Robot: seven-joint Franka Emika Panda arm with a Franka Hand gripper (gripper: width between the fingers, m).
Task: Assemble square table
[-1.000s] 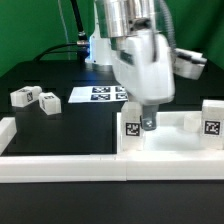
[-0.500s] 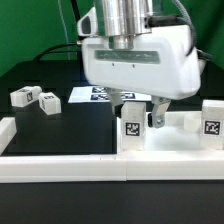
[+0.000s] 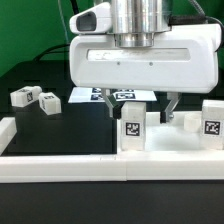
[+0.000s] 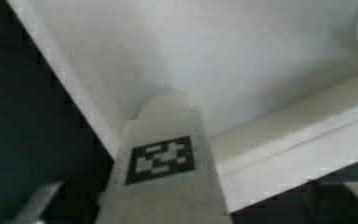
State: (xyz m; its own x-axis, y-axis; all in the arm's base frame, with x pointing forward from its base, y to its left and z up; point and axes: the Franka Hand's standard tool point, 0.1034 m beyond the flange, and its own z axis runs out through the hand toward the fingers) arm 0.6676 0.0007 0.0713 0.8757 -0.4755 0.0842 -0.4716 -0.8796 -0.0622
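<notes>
The gripper hangs wide open and empty, its jaws straddling 1 upright leg standing directly below on the square panel, long axis vertical.

I am swinging my pincer round so its broad face is now showing, and I am spreading its fingers apart. The leg, close beside one finger before, is now sitting between them.

Marker board lies beyond the border wall.
</notes>
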